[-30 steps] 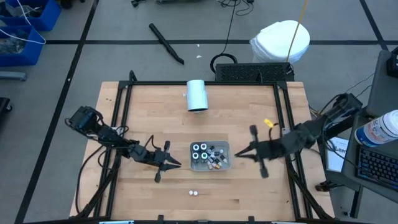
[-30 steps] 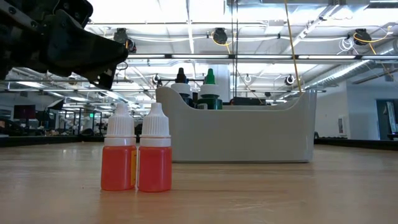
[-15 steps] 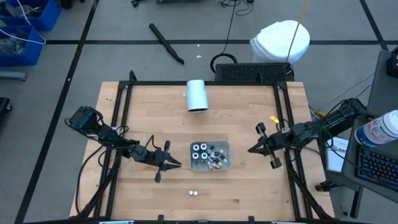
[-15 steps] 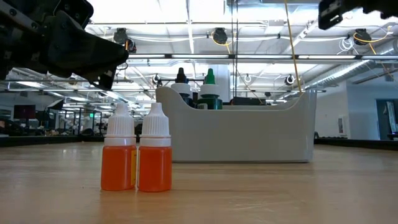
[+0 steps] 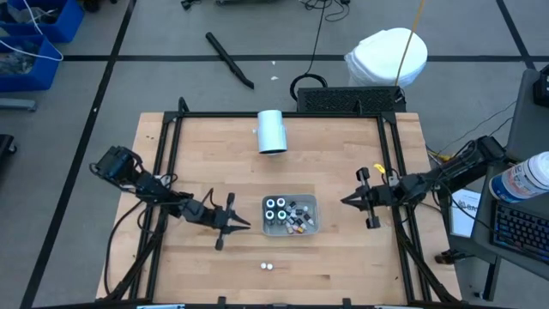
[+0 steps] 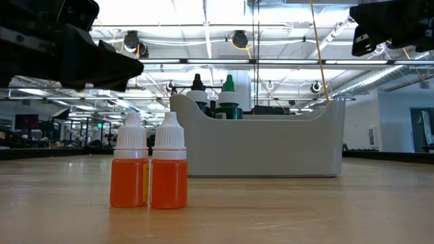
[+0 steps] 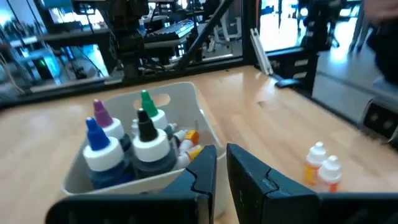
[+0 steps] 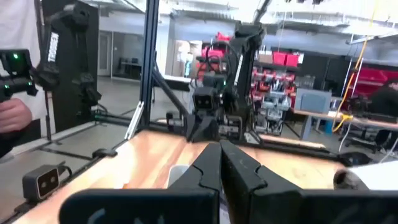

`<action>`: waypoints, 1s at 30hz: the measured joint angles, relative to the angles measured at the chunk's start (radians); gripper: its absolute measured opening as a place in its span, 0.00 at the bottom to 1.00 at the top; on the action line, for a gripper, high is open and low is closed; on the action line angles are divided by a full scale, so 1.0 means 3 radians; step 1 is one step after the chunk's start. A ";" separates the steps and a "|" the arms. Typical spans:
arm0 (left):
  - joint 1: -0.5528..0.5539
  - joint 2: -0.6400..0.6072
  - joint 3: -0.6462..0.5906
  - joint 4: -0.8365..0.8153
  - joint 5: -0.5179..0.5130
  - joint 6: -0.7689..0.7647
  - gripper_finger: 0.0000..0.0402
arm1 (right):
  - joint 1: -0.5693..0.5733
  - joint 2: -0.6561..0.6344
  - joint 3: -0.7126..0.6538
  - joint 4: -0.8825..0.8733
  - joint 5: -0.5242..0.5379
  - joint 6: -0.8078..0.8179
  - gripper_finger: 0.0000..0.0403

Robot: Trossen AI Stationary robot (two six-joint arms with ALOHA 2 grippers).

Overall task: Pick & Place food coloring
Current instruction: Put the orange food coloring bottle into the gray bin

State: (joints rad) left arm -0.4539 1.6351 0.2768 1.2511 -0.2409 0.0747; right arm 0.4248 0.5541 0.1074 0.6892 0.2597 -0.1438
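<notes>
Wooden table (image 5: pixel 343 154) with a black frame, workshop floor around it. Food coloring bottles (image 5: pixel 289 215) sit packed in a grey tray (image 5: pixel 310 202) at table centre; from the left wrist view they show white collars with blue, purple, green and black tips, plus smaller ones lying at the bottom. Two more orange bottles (image 6: pixel 149 169) stand upright and touching, white-capped, on bare wood near the front edge, apart from the tray; in the high view they read as two white dots (image 5: pixel 267 266).

Left gripper (image 5: pixel 240 225) hovers just beside the tray's left wall, tips pointing at it, fingers nearly together with a narrow gap, holding nothing. Left wrist view puts its fingers (image 7: pixel 202 177) right at the tray's rim.

Right gripper (image 5: pixel 347 202) sits well right of the tray near the right frame rail, pointing toward centre; fingers pressed together, empty.

White cylinder (image 5: pixel 271 130) lies at the table's back edge. Black mat (image 5: pixel 347 100) behind the table, white bag (image 5: pixel 388 56) beyond it. Person's hand (image 8: pixel 13 115) holding a dark device shows at the side in the right wrist view.
</notes>
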 joint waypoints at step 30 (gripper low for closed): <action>0.0362 0.0000 0.0577 -0.1323 0.0319 -0.0192 0.12 | 0.0001 0.0001 -0.0107 0.0260 0.0005 -0.0121 0.00</action>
State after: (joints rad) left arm -0.3452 1.6352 0.4500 0.8542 -0.1452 0.0170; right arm 0.4252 0.5545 0.0753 0.7673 0.2611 -0.1802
